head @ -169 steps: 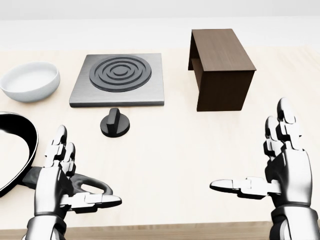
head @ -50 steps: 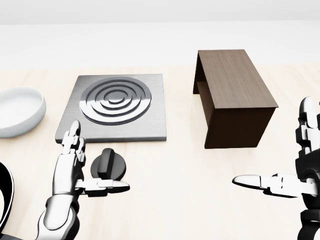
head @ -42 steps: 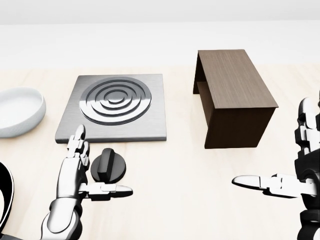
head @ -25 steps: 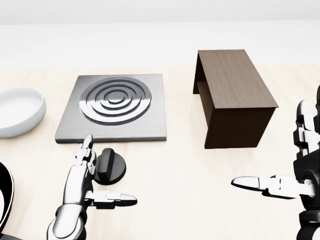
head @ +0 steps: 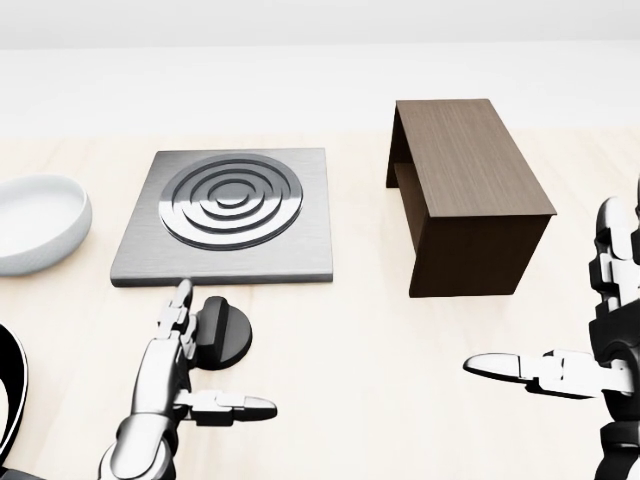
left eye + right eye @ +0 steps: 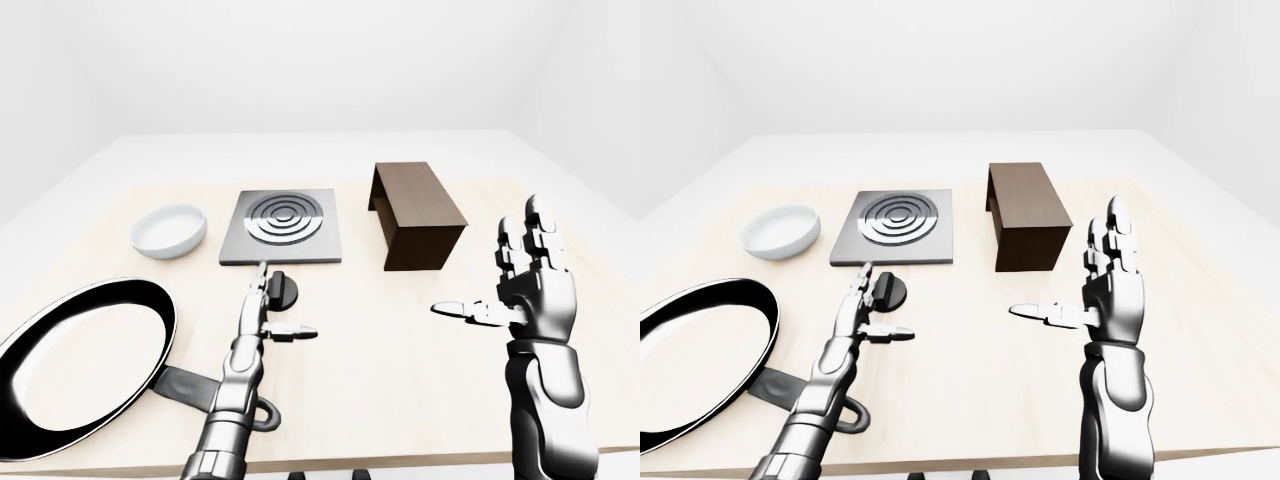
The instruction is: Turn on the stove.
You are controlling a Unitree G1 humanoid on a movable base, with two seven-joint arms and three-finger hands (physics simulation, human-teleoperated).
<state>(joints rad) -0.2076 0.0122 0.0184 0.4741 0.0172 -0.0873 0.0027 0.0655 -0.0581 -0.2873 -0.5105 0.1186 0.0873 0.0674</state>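
Stove knob: one black round knob with a raised bar grip, lying on the counter just below the lower edge of the stove plate in the head view, toward the counter's middle-left.
Stove: one grey square plate with a single dark ringed burner, set nearer the counter's far edge than its near edge.
Left hand: one, reaching up from the near edge; its long fingers lie straight and spread just beside the knob's left side, the thumb pointing right below the knob. Whether they touch the knob cannot be told; nothing is closed round it.
Right hand: one, raised well apart over the counter's right side, palm inward, fingers straight, thumb pointing left, holding nothing.
Box: one dark wooden open-sided box, right of the stove, with a strip of bare counter between them.
Bowl: one white bowl, left of the stove, near the counter's left edge.
Pan: one black frying pan at the near left corner, its handle running under the left forearm.
Open room: bare counter between knob and right hand, and along the near edge to the right corner.
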